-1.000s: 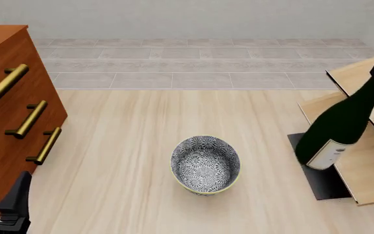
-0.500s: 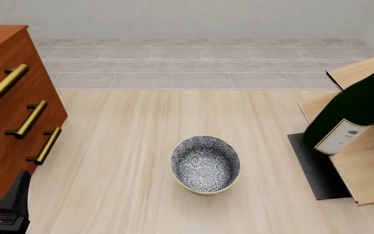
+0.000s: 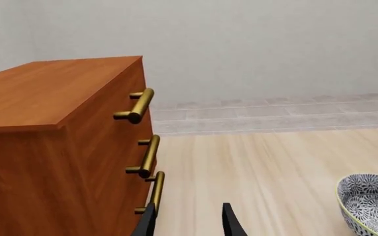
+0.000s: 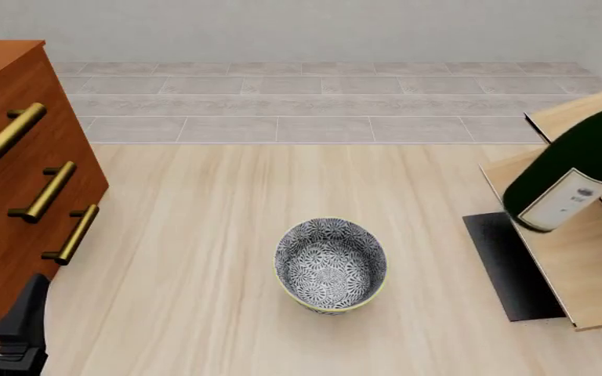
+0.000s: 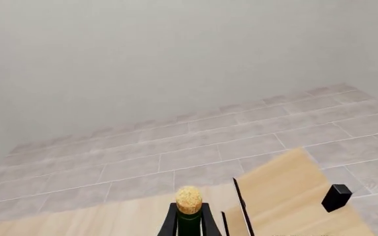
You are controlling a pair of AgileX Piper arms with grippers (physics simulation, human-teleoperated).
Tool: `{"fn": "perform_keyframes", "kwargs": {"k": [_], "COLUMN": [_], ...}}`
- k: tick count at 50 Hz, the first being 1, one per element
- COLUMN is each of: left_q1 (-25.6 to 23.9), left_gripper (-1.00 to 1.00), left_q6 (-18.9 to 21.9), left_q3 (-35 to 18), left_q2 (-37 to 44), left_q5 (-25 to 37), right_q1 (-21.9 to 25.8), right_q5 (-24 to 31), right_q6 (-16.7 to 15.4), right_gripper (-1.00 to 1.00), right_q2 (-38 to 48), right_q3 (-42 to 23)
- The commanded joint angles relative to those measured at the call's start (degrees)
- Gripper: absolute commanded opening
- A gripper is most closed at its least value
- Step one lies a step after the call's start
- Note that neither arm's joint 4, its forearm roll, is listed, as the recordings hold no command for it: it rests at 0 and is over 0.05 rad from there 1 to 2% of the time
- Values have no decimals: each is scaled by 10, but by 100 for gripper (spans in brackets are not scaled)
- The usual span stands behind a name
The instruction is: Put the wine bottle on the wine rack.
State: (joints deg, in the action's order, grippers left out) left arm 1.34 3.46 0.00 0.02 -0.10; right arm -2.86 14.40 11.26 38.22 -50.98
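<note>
- The wine bottle (image 4: 573,178) hangs tilted above the wine rack (image 4: 582,270) at the right edge of the front view, base toward the camera and neck running off frame to the upper right; whether its base touches the sloped panel or floats just over it cannot be told.
- The step in hand looks like the lifting and carrying of the bottle over the rack. To lay it down well, the bottle's tilt should match the slant of the panel, so that the body lies flat along the wood and does not land on the base rim alone.
- Letting go only once the glass rests on the panel seems wise, since a round bottle on a slope may roll or slide toward the black base.
- The right gripper (image 5: 189,222) is clenched on the bottle's neck just below the cork (image 5: 188,199), a dark finger on each side; only the right wrist view shows this, as the front view cuts the arm and the neck off.
- The same wrist view shows the rack's upper panels beyond the cork.
- The left gripper (image 3: 187,222) waits with its jaws parted and nothing between them, beside the cabinet (image 3: 57,147); its wrist view catches the bowl (image 3: 371,202) but neither bottle nor rack.
- The front view shows the bowl mid-desk, well apart from the rack.
</note>
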Motion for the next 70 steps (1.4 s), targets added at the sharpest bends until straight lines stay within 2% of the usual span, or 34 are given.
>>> {"fn": "perform_keyframes", "kwargs": {"k": [1,25,38,70], "left_q1": [1,2,0,-4], "left_gripper": [100,100,100,100], "left_q6": [-1,-3,-1,-2], "left_q3": [0,0,0,0], "left_q2": [0,0,0,0], "left_q5": [0,0,-2,-4], "right_q1": [-29,-74,-94,-147], "right_q5": [5,22,22,33], "right_q6": [23,39,28,26], "right_gripper": [-100,-100,-100,-100], "right_q2": [5,19,32,63], "right_q3": [-19,-45,-51,-94]}}
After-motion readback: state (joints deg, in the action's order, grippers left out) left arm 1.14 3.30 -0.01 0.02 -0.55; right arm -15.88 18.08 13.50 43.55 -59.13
